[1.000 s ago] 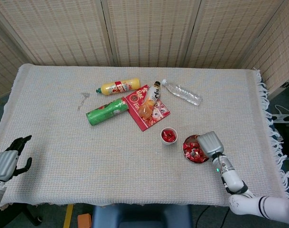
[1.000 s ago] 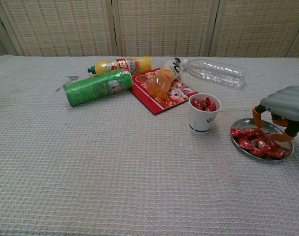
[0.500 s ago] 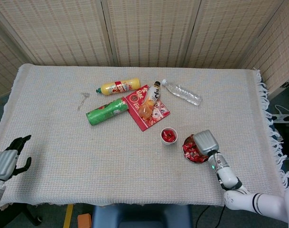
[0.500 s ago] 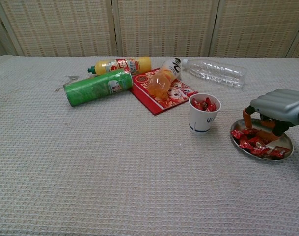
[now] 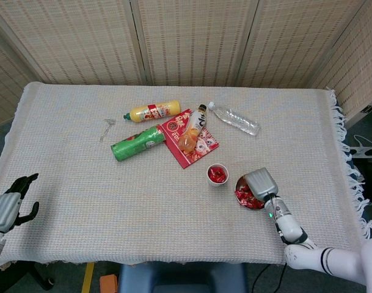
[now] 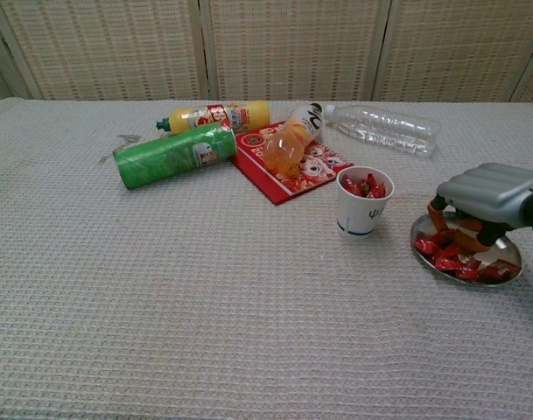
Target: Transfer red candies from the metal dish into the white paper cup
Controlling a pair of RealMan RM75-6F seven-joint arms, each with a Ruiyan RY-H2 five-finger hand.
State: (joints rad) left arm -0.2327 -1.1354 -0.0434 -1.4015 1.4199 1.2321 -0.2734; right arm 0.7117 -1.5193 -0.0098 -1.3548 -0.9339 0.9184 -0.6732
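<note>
Woven-panel screens back a table (image 5: 82, 183) covered in a pale textured cloth. Right of its centre sits the shallow round metal dish (image 6: 509, 252) holding a heap of red wrapped candies (image 6: 452, 261). The white paper cup (image 6: 362, 208), upright and already holding several red candies, stands just beside the dish at about its ten o'clock in the head view.

The right hand (image 6: 481, 203) is poised over the dish, its orange-tipped fingers (image 6: 436, 215) pointing down into the candy pile. Whether a candy is actually pinched cannot be told — the fingertips are lost among the wrappers. The left hand (image 5: 10, 204) hangs off the table's left front edge, fingers apart, holding nothing.

Judgement: the step in hand is a pick from the dish. To do it well, close on one candy at the top of the heap rather than raking the pile, lift straight up so the light dish is not dragged — then travel toward ten o'clock and release only once centred over the cup mouth, staying clear of the rim so the cup is not tipped.
</note>
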